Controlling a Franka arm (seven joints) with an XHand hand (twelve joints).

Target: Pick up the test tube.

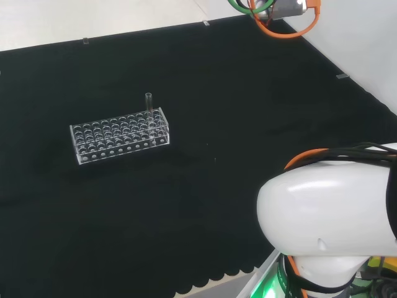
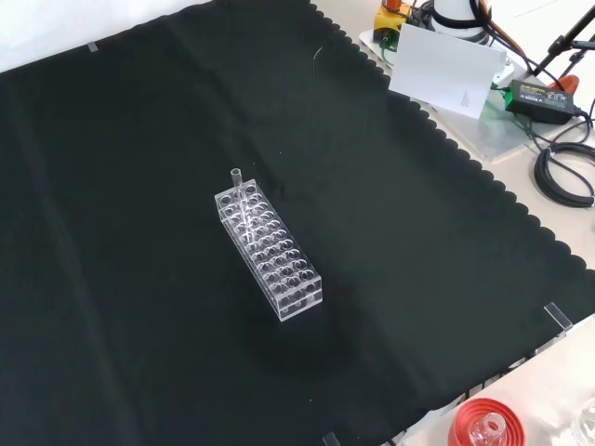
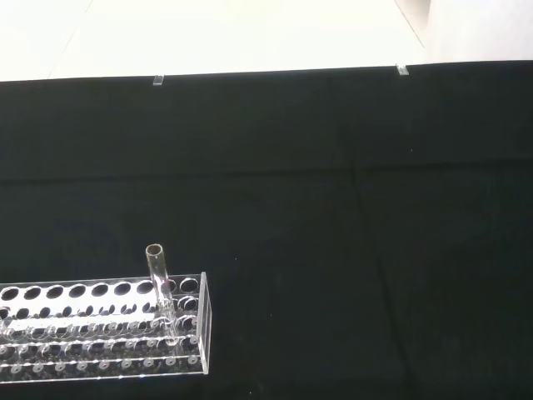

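test tube (image 1: 148, 101) upright, clear rack's (image 1: 118, 135) hole near one end

Test tube (image 1: 149, 99) upright in rack (image 1: 118, 135), hole near right end, head view; rack on cloth (image 1: 205, 74).

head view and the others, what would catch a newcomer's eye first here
A clear test tube rack stands alone on the black cloth, left of centre in the head view and mid-cloth in the front view. One test tube stands upright at an end of the rack, the right end in the head view, sticking up above it. The arm's big white link looms at the head view's lower right.
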